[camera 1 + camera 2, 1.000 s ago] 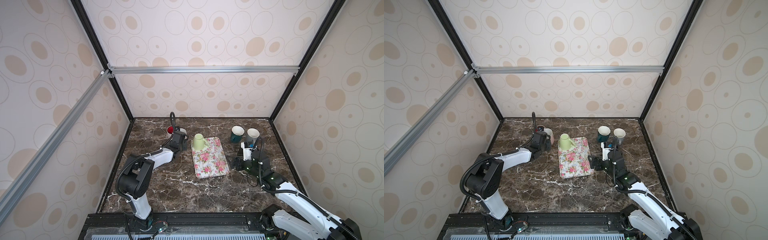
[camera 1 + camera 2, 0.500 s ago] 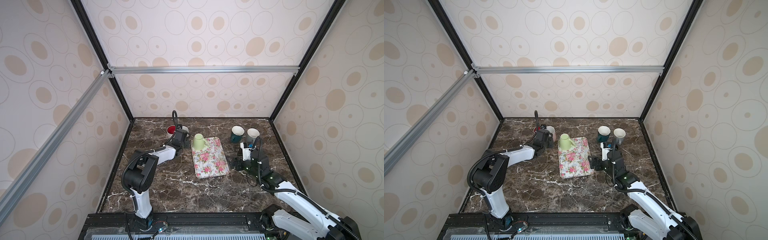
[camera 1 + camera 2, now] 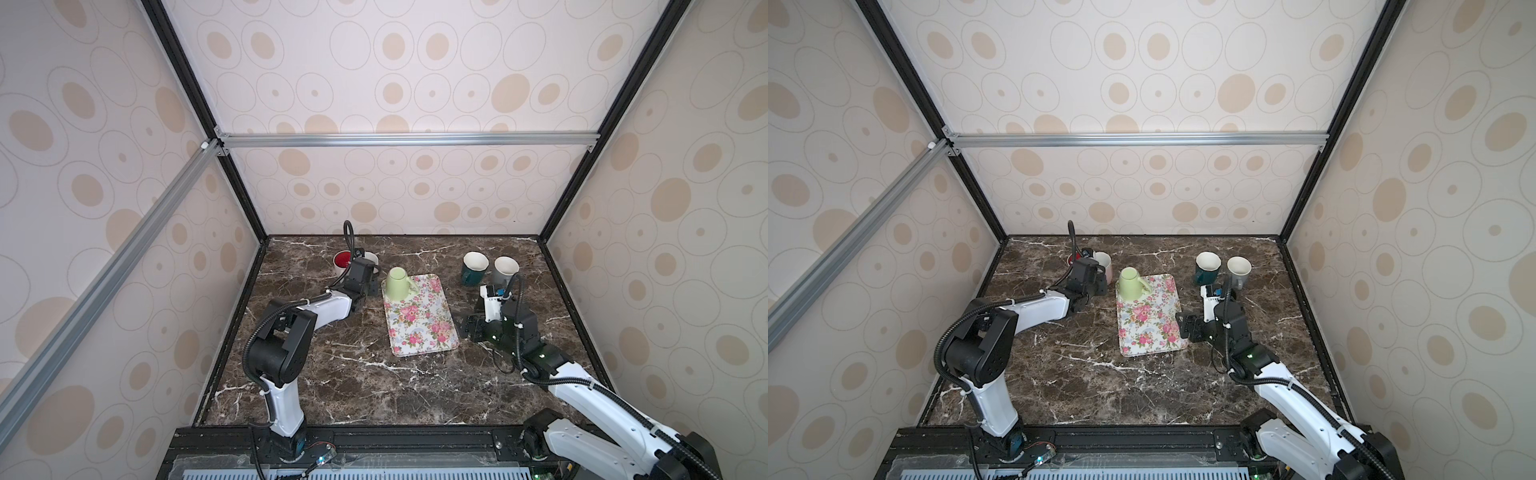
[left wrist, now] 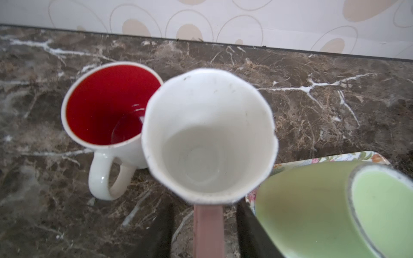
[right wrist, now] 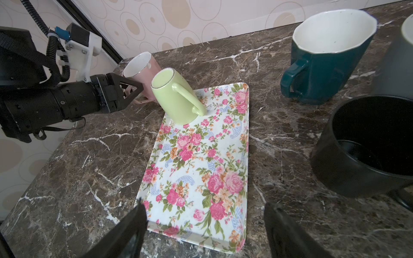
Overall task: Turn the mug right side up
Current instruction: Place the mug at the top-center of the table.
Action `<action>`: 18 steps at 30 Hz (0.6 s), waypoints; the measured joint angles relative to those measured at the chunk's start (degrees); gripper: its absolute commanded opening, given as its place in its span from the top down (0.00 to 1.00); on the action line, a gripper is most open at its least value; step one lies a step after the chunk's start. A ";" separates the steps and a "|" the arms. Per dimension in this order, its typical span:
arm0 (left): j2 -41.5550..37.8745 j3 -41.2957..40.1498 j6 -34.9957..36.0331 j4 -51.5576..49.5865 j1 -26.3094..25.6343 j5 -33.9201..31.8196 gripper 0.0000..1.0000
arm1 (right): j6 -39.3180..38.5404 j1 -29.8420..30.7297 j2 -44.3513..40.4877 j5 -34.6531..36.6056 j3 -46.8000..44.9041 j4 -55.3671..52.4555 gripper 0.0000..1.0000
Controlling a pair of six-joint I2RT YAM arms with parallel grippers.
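A pink mug (image 4: pixel 209 134) with a white inside stands mouth up on the marble at the back left, also seen in a top view (image 3: pixel 1104 264). Its pink handle (image 4: pixel 209 230) points between the jaws of my left gripper (image 4: pixel 204 223), which are open with a gap on each side of it. A light green mug (image 5: pixel 176 98) rests bottom up and tilted on the far left corner of the floral tray (image 5: pixel 201 167), next to the left gripper (image 3: pixel 365 282). My right gripper (image 5: pixel 204 214) hovers open over the tray's near edge, holding nothing.
A white mug with a red inside (image 4: pixel 105 105) stands touching the pink one. A teal mug (image 3: pixel 473 268) and a grey mug (image 3: pixel 505 268) stand upright at the back right. A black mug (image 5: pixel 366 145) sits close beside the right gripper. The back wall is near.
The left jaws have parted from the pink mug's handle, and the left arm's elbow has swung toward the back. The right arm has hardly moved.
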 measured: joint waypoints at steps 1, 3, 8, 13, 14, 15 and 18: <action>0.00 0.13 -0.09 0.31 0.04 -0.02 0.29 | 0.02 0.00 0.00 0.02 0.00 0.00 0.16; 0.00 0.15 -0.15 1.01 0.04 0.04 0.22 | 0.02 0.00 0.02 0.02 0.00 0.02 0.15; -0.37 -0.07 -0.26 1.90 0.04 0.28 0.02 | 0.02 0.00 0.07 0.00 -0.04 0.09 0.15; -2.43 -1.03 -0.35 2.12 0.04 0.52 0.02 | 0.02 0.00 0.92 -0.15 -0.04 0.31 0.16; -3.04 -1.40 -0.37 2.10 0.04 0.63 0.02 | 0.02 0.00 1.33 -0.17 -0.04 0.31 0.15; -3.63 -1.70 -0.37 2.08 0.04 0.83 0.02 | 0.02 0.00 1.70 -0.20 -0.04 0.31 0.16; -5.60 -2.89 -0.42 1.84 0.04 1.55 0.02 | 0.04 0.00 3.48 -0.70 -0.02 0.31 0.16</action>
